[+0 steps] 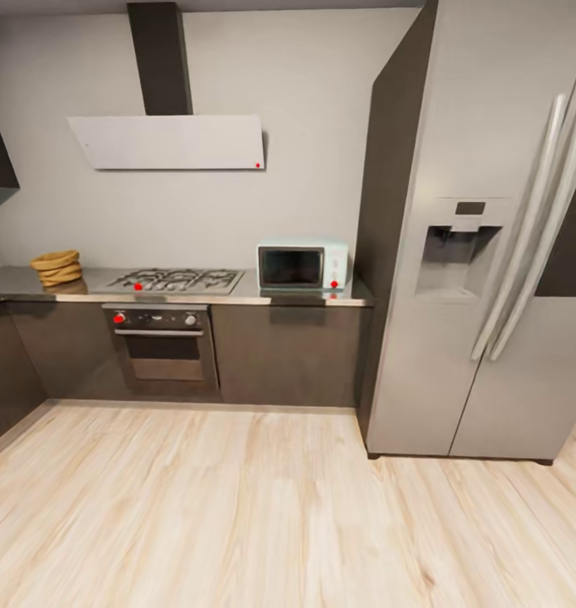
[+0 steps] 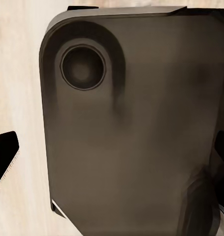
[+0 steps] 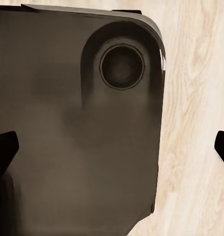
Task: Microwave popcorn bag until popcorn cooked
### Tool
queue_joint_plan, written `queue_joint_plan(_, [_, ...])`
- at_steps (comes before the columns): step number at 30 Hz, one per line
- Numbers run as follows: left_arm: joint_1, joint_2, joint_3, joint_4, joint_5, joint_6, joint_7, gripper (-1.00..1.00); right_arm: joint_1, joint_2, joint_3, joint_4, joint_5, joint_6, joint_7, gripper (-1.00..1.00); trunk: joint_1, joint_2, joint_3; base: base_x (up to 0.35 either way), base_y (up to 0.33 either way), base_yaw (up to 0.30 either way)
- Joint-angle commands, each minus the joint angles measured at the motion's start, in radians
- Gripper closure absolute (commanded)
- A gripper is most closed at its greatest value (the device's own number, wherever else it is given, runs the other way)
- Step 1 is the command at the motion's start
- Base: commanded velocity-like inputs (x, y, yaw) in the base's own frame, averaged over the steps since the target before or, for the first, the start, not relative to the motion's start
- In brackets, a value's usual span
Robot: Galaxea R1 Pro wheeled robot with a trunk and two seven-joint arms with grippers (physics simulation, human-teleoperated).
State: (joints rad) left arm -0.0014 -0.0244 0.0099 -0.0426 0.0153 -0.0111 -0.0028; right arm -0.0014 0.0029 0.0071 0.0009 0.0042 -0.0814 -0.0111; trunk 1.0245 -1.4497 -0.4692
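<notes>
Two grippers hang low by the robot's dark base, and the kitchen is well apart from them across a wide wooden floor [image 1: 237, 507]. Going from left to right in the head view, first comes a stack of tan round things [image 1: 57, 267] at the left end of the countertop [image 1: 18, 281]. I cannot tell what they are, and no popcorn bag can be made out from this far, so where the bag sits is not clear. Next is the gas hob [image 1: 176, 279] with the oven [image 1: 160, 342] under it and the white hood [image 1: 168, 141] on the wall above. Then comes the microwave [image 1: 302, 266], which stands on the right end of the countertop with its dark door closed. Last is the big grey fridge [image 1: 491, 253], right beside that end. In the left wrist view, the left gripper [image 2: 114, 157] has its dark fingertips showing at the two far edges, so its fingers are spread wide with nothing between them. The right gripper [image 3: 116, 145] looks the same in the right wrist view, spread wide and holding nothing. The worktop runs long from left to right, straight ahead of the robot. The microwave sits a little to the right of the middle, so I think the right arm would be nearer to it, but the robot must roll forward first.
</notes>
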Motion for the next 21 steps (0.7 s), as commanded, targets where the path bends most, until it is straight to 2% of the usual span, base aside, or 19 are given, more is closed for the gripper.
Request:
queue_joint_plan(1, [0.0,0.0,0.001,0.0,0.002,-0.001,0.0,-1.0,0.0,0.0,0.001,0.0,0.0,-0.003,-0.001,-1.0,0.001,0.0,-0.001,0.295,0.0,0.0])
queue_joint_plan(21, [0.0,0.0,0.001,-0.002,0.002,-0.001,0.0,-1.0,0.0,0.0,0.001,0.0,0.0,-0.003,-0.001,-1.0,0.001,0.0,-0.001,0.294,0.01,0.0])
